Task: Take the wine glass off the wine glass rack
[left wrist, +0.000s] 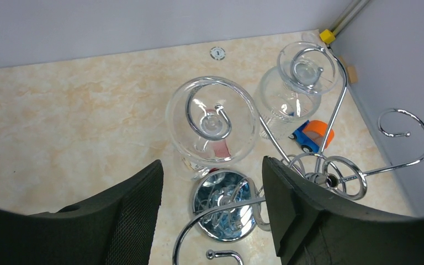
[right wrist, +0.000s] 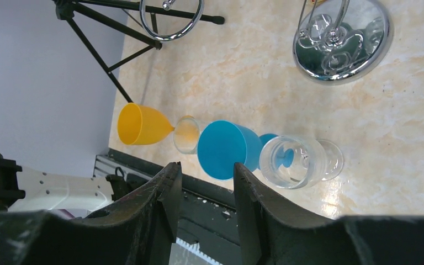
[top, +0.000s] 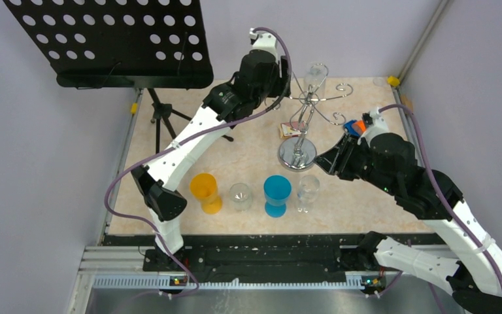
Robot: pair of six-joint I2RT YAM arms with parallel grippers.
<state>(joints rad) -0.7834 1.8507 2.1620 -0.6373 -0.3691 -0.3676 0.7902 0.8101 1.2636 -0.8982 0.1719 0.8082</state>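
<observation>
Black left gripper (left wrist: 212, 165) stood open near a clear wine glass (left wrist: 212, 118) hanging on the chrome wire rack (left wrist: 221, 207). Right gripper (right wrist: 206, 168) was open, empty.

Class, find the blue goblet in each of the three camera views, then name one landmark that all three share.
Top external: the blue goblet stands lower centre, in the front row, right of the yellow goblet.
Left wrist: not in it.
Right wrist: the blue goblet is lower centre, seen side-on, right of the yellow goblet.
Shared landmark: the rack's chrome disc base, at centre, bottom centre and top right in turn.
</observation>
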